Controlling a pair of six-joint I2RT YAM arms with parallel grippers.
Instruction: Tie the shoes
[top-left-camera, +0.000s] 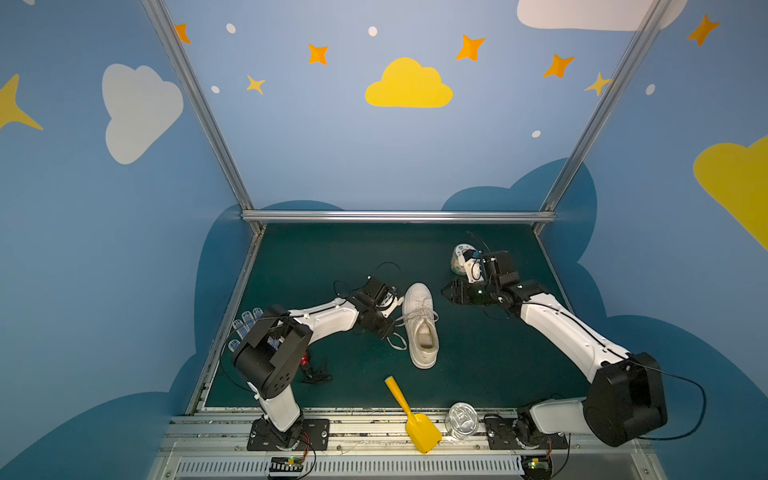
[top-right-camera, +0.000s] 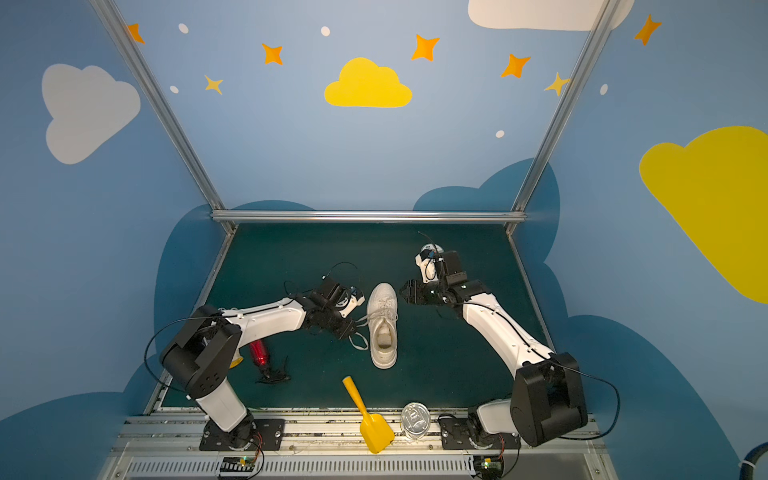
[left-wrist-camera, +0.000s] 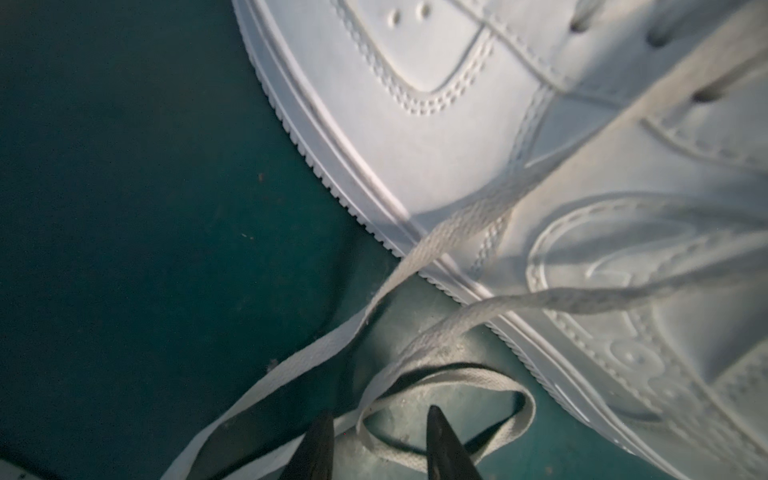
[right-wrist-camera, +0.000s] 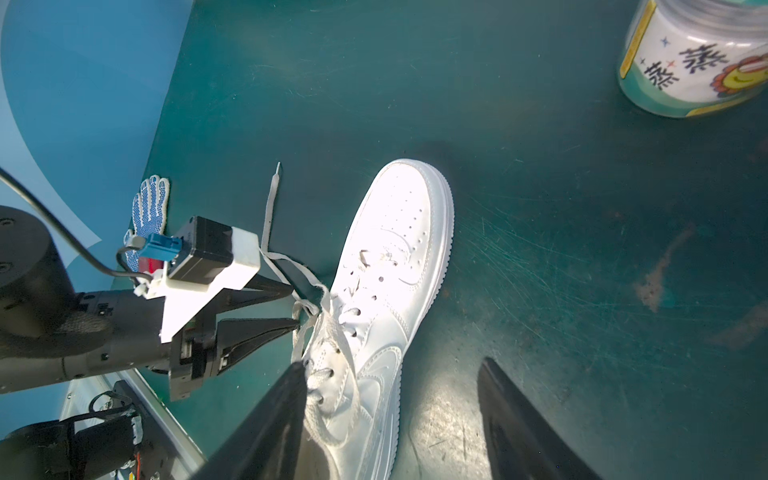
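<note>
1. Dark green matting (top-left-camera: 478, 365) covers the bench, enclosed by blue walls painted with clouds and stars.
2. White low-top sneaker (top-left-camera: 420, 324): stands mid-mat on its thick sole, toe toward the back wall, beige insole showing. Its flat white laces (left-wrist-camera: 457, 224) are untied and trail onto the mat on my left side.
3. My left gripper (left-wrist-camera: 379, 413) sits just beside the sneaker, fingers parted. A slack lace loop lies between them, unpinched.
4. My right gripper (right-wrist-camera: 391, 363) hovers near the toe, spread wide.
5. Labelled jar (right-wrist-camera: 698, 62): upright behind my right wrist, contents not discernible. Clear container (top-left-camera: 461, 419): at the near edge.
6. Yellow scoop (top-left-camera: 409, 415), dotted glove (right-wrist-camera: 151, 203) and red item (top-right-camera: 259, 353) all lie apart from the sneaker.
</note>
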